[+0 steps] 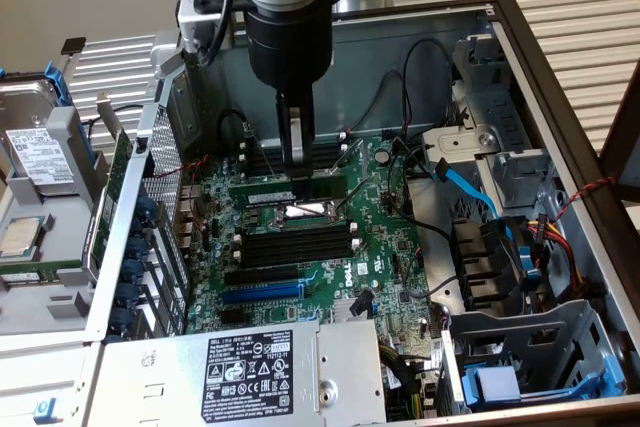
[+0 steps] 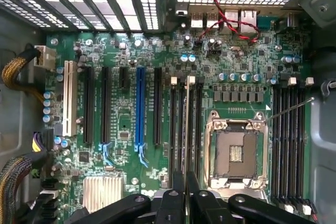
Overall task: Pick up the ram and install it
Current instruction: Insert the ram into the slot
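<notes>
I am clenching my jaws on the ram [image 2: 187, 124], pinching its upper edge so it is hanging thin-side down, running along the black memory slots [image 2: 174, 129] beside the processor socket [image 2: 234, 153]. Beyond, the green motherboard [image 2: 157, 51] is lying inside the open case [image 1: 560, 67].

White DELL logo [image 1: 363, 265] on the motherboard [image 1: 390, 247], near edge. Power supply [image 1: 340, 387] black label [image 1: 256, 372]: white print plus certification marks, too small to read. Hard drive sticker [image 1: 40, 154], exterior view's left: illegible. Print on the ram [image 1: 300, 185]: illegible.
</notes>
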Motion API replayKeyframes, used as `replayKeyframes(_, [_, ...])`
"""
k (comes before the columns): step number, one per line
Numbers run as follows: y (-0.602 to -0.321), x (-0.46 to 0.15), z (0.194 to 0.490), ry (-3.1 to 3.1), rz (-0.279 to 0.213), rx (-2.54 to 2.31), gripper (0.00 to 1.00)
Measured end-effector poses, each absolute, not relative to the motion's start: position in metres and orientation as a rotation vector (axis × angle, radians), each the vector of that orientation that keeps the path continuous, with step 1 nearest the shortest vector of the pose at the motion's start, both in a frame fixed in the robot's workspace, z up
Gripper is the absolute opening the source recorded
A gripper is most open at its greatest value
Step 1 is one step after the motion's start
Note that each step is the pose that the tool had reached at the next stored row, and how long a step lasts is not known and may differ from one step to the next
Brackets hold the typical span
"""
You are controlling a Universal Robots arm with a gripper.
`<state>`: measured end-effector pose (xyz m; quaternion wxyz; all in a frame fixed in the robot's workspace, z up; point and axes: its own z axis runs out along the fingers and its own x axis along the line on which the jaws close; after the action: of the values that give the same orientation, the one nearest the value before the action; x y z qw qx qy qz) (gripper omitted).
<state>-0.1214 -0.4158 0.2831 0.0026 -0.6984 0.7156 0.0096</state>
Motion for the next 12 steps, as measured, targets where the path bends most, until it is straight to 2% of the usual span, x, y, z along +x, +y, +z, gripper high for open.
replayKeyframes(12, [-0.419,-0.12,0.265,2.238,0.024,-2.192,0.13])
